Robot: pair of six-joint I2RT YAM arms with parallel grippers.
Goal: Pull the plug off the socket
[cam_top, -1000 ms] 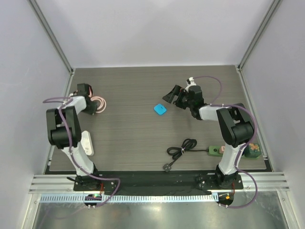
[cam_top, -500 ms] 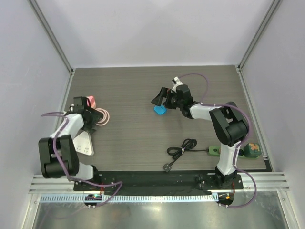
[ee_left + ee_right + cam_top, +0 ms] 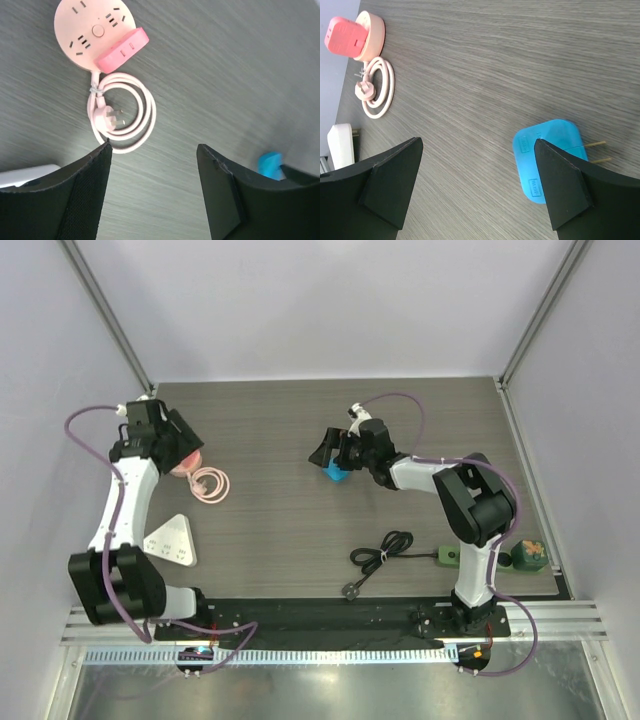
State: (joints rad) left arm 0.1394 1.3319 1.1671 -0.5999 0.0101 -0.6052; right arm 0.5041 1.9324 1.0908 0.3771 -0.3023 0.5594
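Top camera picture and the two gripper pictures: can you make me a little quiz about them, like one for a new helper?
1. True or false: the blue plug lies loose on the table, its two prongs stuck in nothing.
2. Pick one: the coiled cord beside the round pink power strip is A black, B pink, C blue.
3. Fill the gap: the right gripper, near the blue plug, has its jaws ____.
Key: 1 true; 2 B; 3 open.
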